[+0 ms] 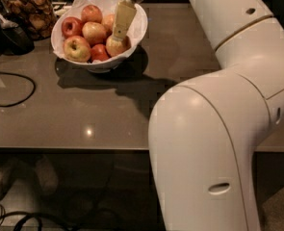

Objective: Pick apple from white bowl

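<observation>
The white bowl [136, 28], lined with crinkled white paper, stands at the back left of the grey table and holds several apples. My gripper [118, 36] reaches down from the top edge into the bowl's right side. Its tan tip rests on or just above a pale yellow-orange apple [116, 47] at the bowl's front right. A dark red apple [71, 26] lies at the left and a yellow-green apple [77, 48] at the front left. Another pale blushed apple [95, 32] lies in the middle.
A glass jar [28, 8] of brown snacks and a dark object [9, 35] stand left of the bowl. A black cable [11, 88] loops on the table's left. My white arm [213, 129] fills the right side. The table's front edge [69, 149] runs across.
</observation>
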### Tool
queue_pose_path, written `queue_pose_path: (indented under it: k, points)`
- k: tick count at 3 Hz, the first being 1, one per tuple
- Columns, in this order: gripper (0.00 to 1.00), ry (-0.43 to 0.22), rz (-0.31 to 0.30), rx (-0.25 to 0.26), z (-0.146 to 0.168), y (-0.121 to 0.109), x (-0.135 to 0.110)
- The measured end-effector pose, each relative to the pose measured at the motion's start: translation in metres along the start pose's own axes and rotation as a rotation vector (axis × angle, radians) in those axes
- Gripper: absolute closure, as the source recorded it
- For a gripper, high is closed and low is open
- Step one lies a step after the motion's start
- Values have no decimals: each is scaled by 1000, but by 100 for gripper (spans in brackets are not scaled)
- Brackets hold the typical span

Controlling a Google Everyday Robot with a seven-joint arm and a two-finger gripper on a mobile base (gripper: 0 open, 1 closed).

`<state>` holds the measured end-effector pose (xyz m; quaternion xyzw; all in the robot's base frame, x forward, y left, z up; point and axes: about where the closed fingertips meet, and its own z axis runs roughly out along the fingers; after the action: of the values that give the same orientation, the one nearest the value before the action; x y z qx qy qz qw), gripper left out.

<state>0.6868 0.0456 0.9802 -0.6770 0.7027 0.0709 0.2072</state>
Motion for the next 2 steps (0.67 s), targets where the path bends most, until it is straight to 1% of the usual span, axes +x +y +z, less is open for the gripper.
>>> queue_pose_path:
  k: [2]
  points:
    - [32,15,34,-33,18,-2,7]
